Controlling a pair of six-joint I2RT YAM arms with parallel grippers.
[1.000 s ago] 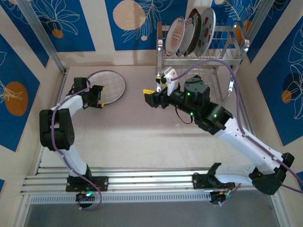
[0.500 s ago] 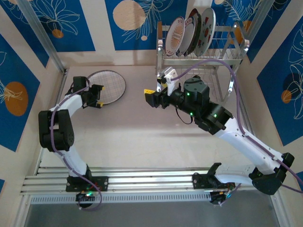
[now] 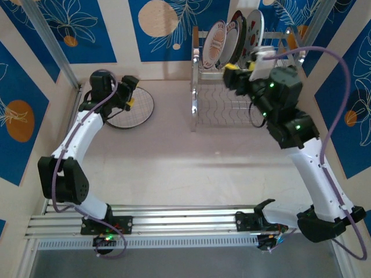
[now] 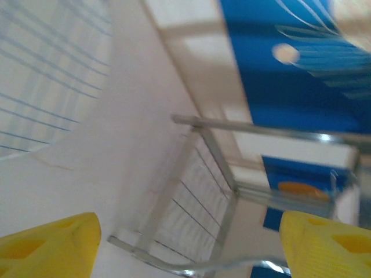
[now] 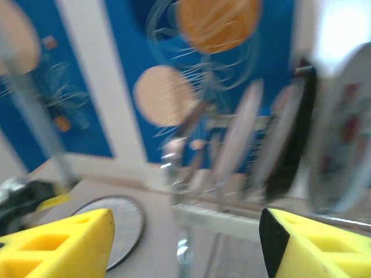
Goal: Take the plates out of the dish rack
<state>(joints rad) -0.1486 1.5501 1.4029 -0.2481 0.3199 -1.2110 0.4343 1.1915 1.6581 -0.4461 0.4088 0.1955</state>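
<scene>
The right end effector (image 3: 235,75) has swung from mid-worktop (image 3: 174,162) up to the rack (image 3: 220,104) and is now just beside the four plates (image 3: 219,43) standing in its upper slots. The left end effector (image 3: 130,94) has lifted off the plaid plate (image 3: 139,110), which lies flat. One plate looks delivered, and the next pick is being lined up. Both wrist views show yellow fingers (image 4: 52,243) spread wide with nothing between them. The blurred right wrist view shows the plates edge-on, while the top view shows their faces
</scene>
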